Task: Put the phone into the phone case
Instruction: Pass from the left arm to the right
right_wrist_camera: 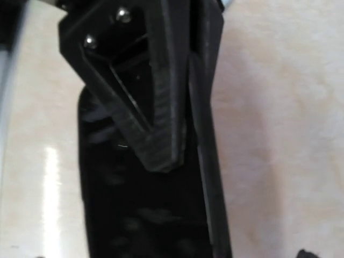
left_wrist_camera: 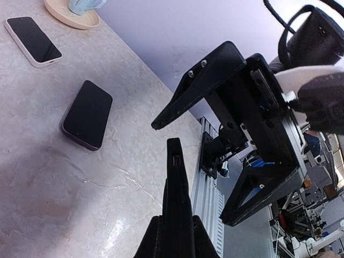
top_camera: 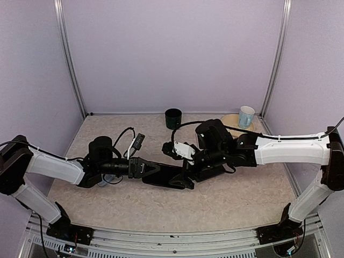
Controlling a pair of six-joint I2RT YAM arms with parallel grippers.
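Note:
My left gripper (top_camera: pixel 146 169) is shut on the near end of a thin black phone case (top_camera: pixel 167 177) and holds it edge-up well above the table. In the left wrist view the case (left_wrist_camera: pixel 174 183) stands edge-on between my fingertips (left_wrist_camera: pixel 152 236). My right gripper (top_camera: pixel 186 173) is open, its jaws wide apart around the case's far end. In the right wrist view one finger (right_wrist_camera: pixel 158 113) lies against the glossy black face of the case (right_wrist_camera: pixel 140 215). A dark purple phone (left_wrist_camera: pixel 87 114) lies flat on the table beyond it, hidden by the right arm in the top view.
A white-edged phone (left_wrist_camera: pixel 33 41) lies near a tan plate (left_wrist_camera: pixel 80 21) with a pale blue cup (top_camera: pixel 246 116) at the back right. A dark green cup (top_camera: pixel 173 118) stands at the back middle. The table's front rail (left_wrist_camera: pixel 207 188) is close by.

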